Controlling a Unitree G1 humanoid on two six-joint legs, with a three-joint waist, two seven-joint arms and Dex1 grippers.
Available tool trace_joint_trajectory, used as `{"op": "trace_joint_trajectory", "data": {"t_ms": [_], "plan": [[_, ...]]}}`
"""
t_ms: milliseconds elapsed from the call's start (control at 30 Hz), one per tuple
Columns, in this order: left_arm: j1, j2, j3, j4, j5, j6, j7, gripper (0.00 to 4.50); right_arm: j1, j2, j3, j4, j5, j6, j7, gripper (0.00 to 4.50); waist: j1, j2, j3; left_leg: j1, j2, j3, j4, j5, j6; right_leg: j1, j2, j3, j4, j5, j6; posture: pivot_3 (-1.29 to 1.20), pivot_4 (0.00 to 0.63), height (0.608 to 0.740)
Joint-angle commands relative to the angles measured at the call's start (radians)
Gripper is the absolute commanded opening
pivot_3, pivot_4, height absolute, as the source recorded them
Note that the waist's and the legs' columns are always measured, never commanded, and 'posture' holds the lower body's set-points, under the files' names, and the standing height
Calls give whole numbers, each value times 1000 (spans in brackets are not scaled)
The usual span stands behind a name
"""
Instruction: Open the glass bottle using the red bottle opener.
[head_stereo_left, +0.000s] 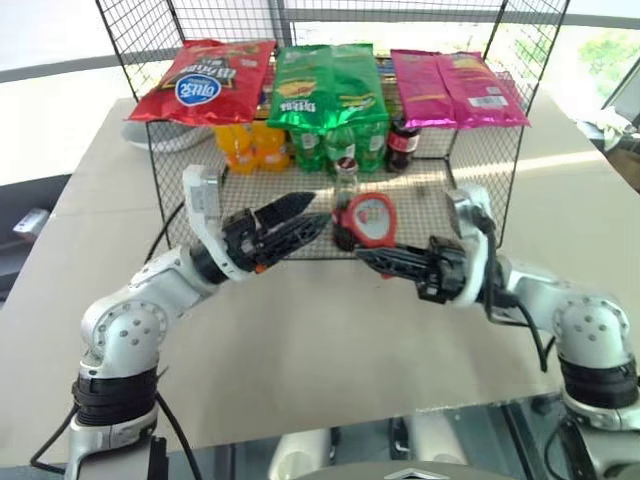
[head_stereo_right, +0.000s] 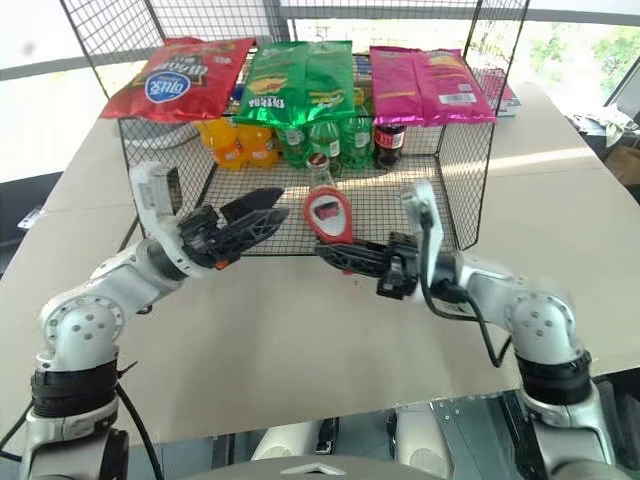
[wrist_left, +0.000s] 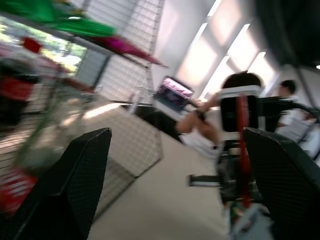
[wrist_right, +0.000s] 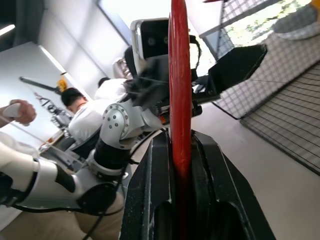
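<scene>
Labels unreadable on snack bags (head_stereo_left: 330, 85) topping wire rack (head_stereo_left: 480, 190); soda bottles (head_stereo_left: 300, 145) inside. I'm pinching red bottle opener (head_stereo_left: 368, 218) in right gripper (head_stereo_left: 372, 257); left gripper (head_stereo_left: 305, 215) spread beside glass bottle (head_stereo_left: 346, 180).

The red bottle opener (head_stereo_left: 366, 218) hides the glass bottle (head_stereo_left: 346, 178) below its neck.

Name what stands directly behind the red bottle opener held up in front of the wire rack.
Behind the red bottle opener stands the glass bottle on the rack's lower shelf. Its neck and cap show; the opener covers its lower body.
</scene>
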Motion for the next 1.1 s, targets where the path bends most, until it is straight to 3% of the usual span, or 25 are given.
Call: {"op": "trace_joint_trajectory", "data": {"t_ms": [33,167,433,533,633,767,900,1100], "plan": [[-72,-6,-120,51,257,-126,17,4410,67,-24,-52,-85,-8,-46,-5,0,6,0,0,0,0,0,0,0,0,0,0,0,-1,0,0,0,150,740],[-164,-36,-218,157,414,-213,-30,4410,134,-27,-79,-130,-39,-97,-28,0,1,-1,1,-1,-1,1,0,-1,1,0,-1,0,-1,0,0,0,150,740],[-354,-143,-292,432,543,-308,-143,4410,181,-34,-88,-195,-45,-145,-80,0,1,-1,1,-2,1,0,-1,-1,1,-2,0,-1,0,0,0,0,150,740],[-397,-167,-286,518,567,-331,-179,3692,192,-40,-91,-220,-38,-152,-112,0,-1,-1,1,-2,1,1,0,-3,5,-2,0,-1,-1,0,1,0,150,740],[-404,-171,-273,552,577,-367,-228,2402,205,-48,-102,-247,-25,-161,-150,0,-5,-1,1,-2,0,2,0,-1,2,-2,0,0,-1,0,1,0,150,740],[-382,-172,-238,477,493,-330,-319,2359,206,-66,-99,-282,-81,-187,-177,0,-3,-1,1,-2,1,1,0,-1,2,-2,-1,-1,-1,0,1,0,150,740],[-345,-124,-234,284,381,-173,-381,2359,130,-126,-11,-299,-410,-268,-205,0,-5,-1,2,-5,1,1,1,-1,2,-5,-1,0,-1,0,1,0,150,740],[-258,-113,-306,165,458,-213,-390,2359,32,-186,197,-204,-873,-436,-211,0,-2,0,1,-9,1,1,4,-1,1,-9,0,-1,1,0,1,0,150,740]]}}
